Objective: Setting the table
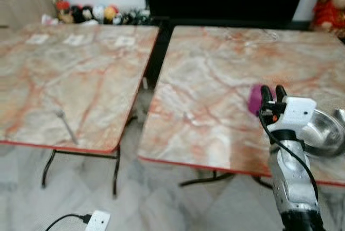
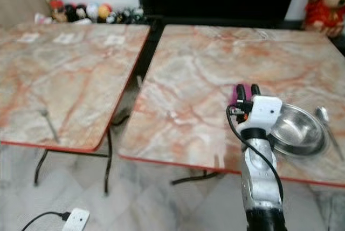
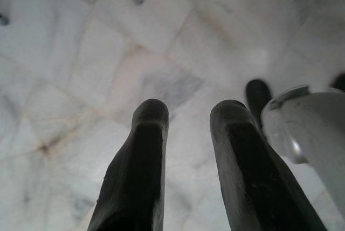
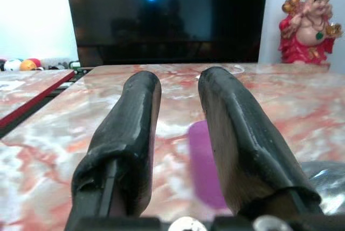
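Marble tables (image 1: pixel 215 90), seemingly tiled floor (image 1: pixel 161 198)

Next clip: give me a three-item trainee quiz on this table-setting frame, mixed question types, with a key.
1. True or false: the right end effector grips the steel bowl.
2. On which table does the fork lie? A) left table B) right table
3. Fill in: the object just beyond the right end effector's fingers is coloured ____.

Key
1. False; its fingers are open, with the bowl beside them to the robot's right.
2. A.
3. Purple: the cup standing on the right table.
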Robot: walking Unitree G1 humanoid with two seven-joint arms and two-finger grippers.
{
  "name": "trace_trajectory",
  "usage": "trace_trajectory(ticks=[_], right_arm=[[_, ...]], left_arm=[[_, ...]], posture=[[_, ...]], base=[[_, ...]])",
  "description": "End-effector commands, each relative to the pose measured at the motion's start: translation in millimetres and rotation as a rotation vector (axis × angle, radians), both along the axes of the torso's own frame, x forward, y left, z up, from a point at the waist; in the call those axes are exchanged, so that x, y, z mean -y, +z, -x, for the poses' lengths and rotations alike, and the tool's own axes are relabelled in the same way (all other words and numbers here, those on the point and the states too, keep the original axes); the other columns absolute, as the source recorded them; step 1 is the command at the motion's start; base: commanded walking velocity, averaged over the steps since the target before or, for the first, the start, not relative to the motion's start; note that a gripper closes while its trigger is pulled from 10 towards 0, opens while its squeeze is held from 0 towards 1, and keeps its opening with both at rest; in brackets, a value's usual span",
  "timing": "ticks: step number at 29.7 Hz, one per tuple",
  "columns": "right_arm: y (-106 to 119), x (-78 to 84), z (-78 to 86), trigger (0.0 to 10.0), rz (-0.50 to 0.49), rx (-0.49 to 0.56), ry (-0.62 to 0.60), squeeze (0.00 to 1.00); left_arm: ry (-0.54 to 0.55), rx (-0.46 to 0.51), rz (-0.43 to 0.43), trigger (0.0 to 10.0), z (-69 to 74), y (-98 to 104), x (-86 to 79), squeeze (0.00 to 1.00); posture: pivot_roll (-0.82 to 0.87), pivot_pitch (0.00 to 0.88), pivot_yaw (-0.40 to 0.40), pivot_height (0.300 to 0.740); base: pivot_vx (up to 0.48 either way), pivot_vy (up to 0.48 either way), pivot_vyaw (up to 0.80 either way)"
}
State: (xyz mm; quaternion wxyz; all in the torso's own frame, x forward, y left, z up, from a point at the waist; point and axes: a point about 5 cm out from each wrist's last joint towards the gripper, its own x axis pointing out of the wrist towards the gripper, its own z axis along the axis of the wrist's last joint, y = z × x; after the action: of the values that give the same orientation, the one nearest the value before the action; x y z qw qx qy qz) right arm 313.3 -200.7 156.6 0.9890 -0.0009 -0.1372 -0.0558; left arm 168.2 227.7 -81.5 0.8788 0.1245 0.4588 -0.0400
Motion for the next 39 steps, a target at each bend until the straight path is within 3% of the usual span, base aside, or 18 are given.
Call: trace_trajectory(ticks=[1, 8, 39], right_arm=[[1, 2.3, 0.5, 10.0, 0.006, -0.003, -0.012, 0.0], [3, -5.8, -2.1, 10.0, 0.008, 0.002, 0.01, 0.0], [0, -11.7, -4.2, 10.0, 0.015, -0.021, 0.036, 0.0]], left_arm=[[0.002, -0.014, 0.003, 10.0, 1.8, -1, 1.4, 0.0], [0.008, -0.011, 0.006, 10.0, 0.9, -1, 2.4, 0.0], [0.017, -0.01, 0.013, 10.0, 2.5, -2, 3.6, 0.0]], posture=[[0.0, 0.0, 0.035, 0.74], [0.0, 0.0, 0.033, 0.74], [0.01, 0.011, 0.02, 0.74]], base=[[0.0, 0.472, 0.0], [0.0, 0.472, 0.0], [0.0, 0.466, 0.0]])
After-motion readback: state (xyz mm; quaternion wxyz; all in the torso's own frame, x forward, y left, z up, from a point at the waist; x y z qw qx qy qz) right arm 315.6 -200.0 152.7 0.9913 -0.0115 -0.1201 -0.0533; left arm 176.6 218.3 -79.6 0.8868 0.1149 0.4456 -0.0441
